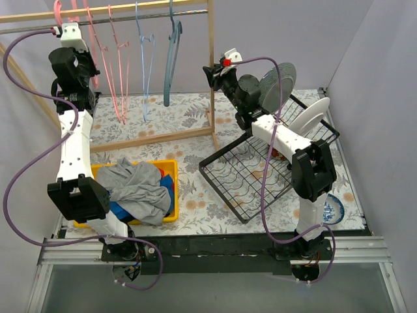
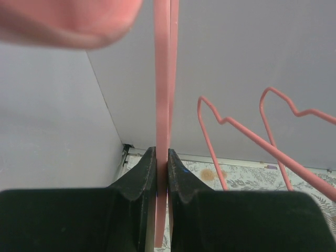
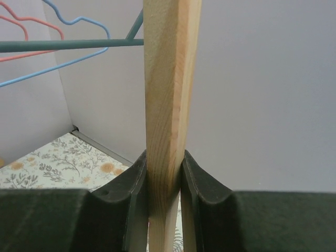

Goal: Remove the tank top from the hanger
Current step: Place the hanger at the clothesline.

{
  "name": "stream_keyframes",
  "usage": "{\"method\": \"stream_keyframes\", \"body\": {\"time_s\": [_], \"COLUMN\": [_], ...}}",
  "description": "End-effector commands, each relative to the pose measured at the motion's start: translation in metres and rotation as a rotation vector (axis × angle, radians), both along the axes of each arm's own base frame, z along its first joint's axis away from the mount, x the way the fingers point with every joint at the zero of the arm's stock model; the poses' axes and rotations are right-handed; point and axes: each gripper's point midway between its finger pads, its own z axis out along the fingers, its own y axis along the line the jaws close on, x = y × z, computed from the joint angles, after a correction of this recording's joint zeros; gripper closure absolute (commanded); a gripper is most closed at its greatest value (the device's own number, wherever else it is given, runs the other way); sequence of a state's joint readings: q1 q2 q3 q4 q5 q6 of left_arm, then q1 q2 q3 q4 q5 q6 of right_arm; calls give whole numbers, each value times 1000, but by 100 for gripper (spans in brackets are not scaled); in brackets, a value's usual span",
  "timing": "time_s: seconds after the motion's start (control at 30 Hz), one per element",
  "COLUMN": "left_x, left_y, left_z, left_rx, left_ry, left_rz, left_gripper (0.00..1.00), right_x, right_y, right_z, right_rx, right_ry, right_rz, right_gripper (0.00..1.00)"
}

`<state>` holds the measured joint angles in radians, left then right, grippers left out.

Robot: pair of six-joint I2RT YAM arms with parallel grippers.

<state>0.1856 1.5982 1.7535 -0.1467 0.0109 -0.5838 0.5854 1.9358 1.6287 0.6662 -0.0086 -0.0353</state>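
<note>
My left gripper (image 1: 60, 25) is raised at the rack's far left and is shut on a bare pink hanger (image 1: 57, 9). In the left wrist view the hanger's pink bar (image 2: 161, 94) runs straight up between the closed fingers (image 2: 161, 157). My right gripper (image 1: 210, 70) is shut on the rack's right wooden post (image 1: 211, 78). In the right wrist view the post (image 3: 168, 79) is clamped between the fingers (image 3: 164, 160). No hanger carries a garment. A crumpled grey garment (image 1: 137, 186) lies in the yellow basket (image 1: 171, 166); I cannot tell whether it is the tank top.
More bare hangers hang from the rail: pink ones (image 1: 117, 65), a light blue one (image 1: 144, 59) and a teal one (image 1: 172, 52). A black wire dish rack (image 1: 247, 173) with plates (image 1: 309, 117) stands tilted on the right. The floral cloth (image 1: 195, 150) covers the table.
</note>
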Motion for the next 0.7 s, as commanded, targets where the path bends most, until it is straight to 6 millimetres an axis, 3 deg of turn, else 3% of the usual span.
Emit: {"method": "stream_keyframes", "body": {"time_s": [0.0, 0.17, 0.33, 0.5, 0.53, 0.57, 0.67], "left_x": [-5, -12, -23, -34, -39, -41, -55], "left_y": [-3, -10, -9, -13, -14, -14, -19], "left_z": [31, 10, 14, 27, 33, 34, 47], "left_rx": [-9, -40, -44, -47, -47, -48, -56], "left_ry": [-13, 105, 123, 91, 76, 72, 45], "left_rz": [-5, -32, -17, -23, -23, -25, -32], "left_gripper": [100, 99, 70, 62, 57, 44, 32], "right_x": [-31, -24, -15, -11, -10, -10, -10], "right_y": [9, 4, 0, -5, -5, -5, -4], "right_z": [38, 42, 37, 34, 33, 32, 32], "right_rx": [-2, 28, 49, 67, 65, 64, 84], "right_ry": [-131, -93, -45, -25, -23, -21, -1], "right_rz": [99, 54, 16, -21, -21, -23, -17], "right_gripper": [99, 99, 99, 99, 99, 99, 99]}}
